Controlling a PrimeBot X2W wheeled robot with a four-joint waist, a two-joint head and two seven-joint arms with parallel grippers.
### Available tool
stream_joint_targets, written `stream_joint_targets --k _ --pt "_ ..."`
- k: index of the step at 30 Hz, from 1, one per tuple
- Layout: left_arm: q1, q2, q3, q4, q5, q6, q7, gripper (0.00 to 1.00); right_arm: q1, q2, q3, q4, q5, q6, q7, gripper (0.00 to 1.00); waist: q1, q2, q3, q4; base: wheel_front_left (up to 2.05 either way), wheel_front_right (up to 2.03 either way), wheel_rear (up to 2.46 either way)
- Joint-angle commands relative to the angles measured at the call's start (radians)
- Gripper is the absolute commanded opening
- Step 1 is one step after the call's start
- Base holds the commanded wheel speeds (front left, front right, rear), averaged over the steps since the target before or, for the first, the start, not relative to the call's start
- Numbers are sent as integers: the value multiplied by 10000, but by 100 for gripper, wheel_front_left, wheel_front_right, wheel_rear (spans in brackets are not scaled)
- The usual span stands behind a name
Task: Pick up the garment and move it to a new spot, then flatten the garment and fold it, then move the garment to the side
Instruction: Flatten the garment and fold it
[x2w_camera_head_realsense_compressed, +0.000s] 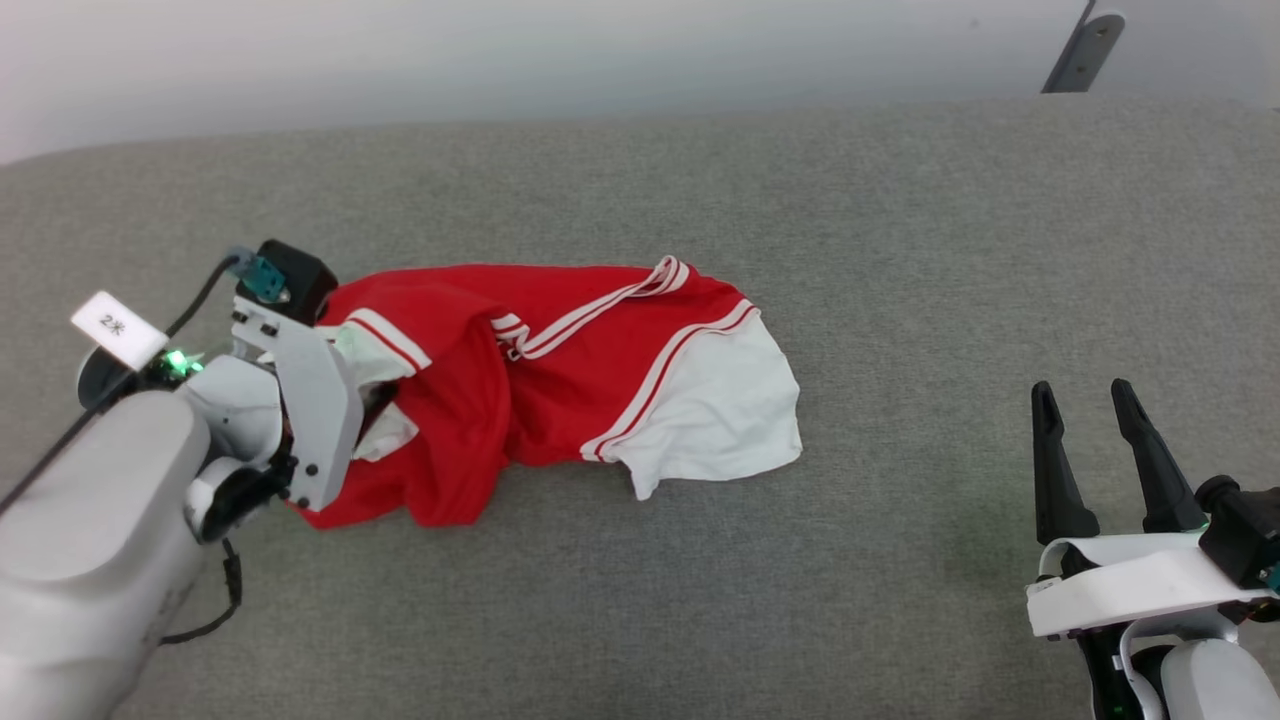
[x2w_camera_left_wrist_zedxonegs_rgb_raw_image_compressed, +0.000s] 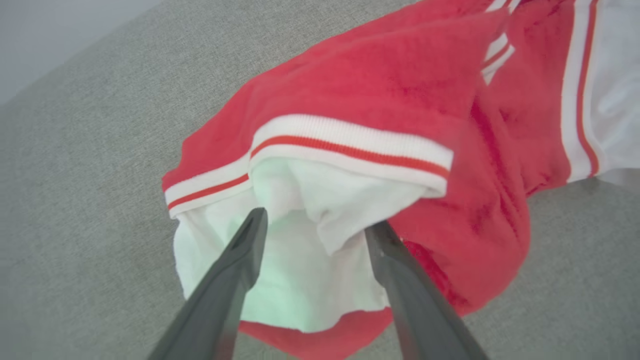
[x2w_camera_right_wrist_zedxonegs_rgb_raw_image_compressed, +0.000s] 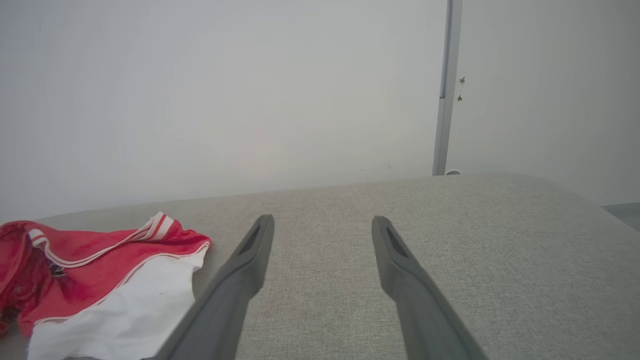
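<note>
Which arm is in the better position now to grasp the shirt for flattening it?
Left. The left gripper is open right at the white sleeve of the garment. The right gripper, also open, hangs over the gray surface, apart from the cloth.

garment (x2w_camera_head_realsense_compressed: 560, 380) on cushion (x2w_camera_head_realsense_compressed: 700, 180), left gripper (x2w_camera_left_wrist_zedxonegs_rgb_raw_image_compressed: 317, 220) at its left end

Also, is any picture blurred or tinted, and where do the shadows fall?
Head view: soft, even light, only a faint shadow along the near edge of the shirt. Left wrist view: the shirt is close and slightly soft, with a green tint on the white sleeve between the fingers of the left tool. Right wrist view: the right tool blurs towards the bottom edge.
</note>
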Motion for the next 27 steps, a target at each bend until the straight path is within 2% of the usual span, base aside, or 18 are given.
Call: stream_joint_targets --k 1,9,18,19,20,23,24,27 --pt "-98 80 -61 -102 -48 -36 41 100 101 24 -37 -33 -37 -15 -51 100 0 0 -26 46 0 0 0" --pt "309 774 -505 -1022 -495 -31 697 100 153 13 13 -11 -25 -15 -51 100 0 0 -92 227 0 0 0" --pt "623 851 -482 -1130 -727 66 671 100 166 -52 116 -40 3 -15 -51 100 0 0 -9 219 0 0 0" --pt "634 850 -486 -1093 -727 68 650 89 159 -66 126 -34 5 -15 -51 100 0 0 -6 208 0 0 0" --pt "637 857 -501 -1072 -708 67 616 49 155 -76 135 -28 8 -15 -51 100 0 0 -4 198 0 0 0" --pt "638 830 -500 -1023 -766 58 545 3 172 -100 142 -23 3 -15 -51 100 0 0 -7 183 0 0 0" --pt "628 826 -499 -1013 -774 55 535 0 191 -110 136 -26 2 -15 -51 100 0 0 -11 184 0 0 0" --pt "564 822 -519 -1028 -793 49 548 0 235 -120 104 -35 -23 -15 -51 100 0 0 -21 203 0 0 0"
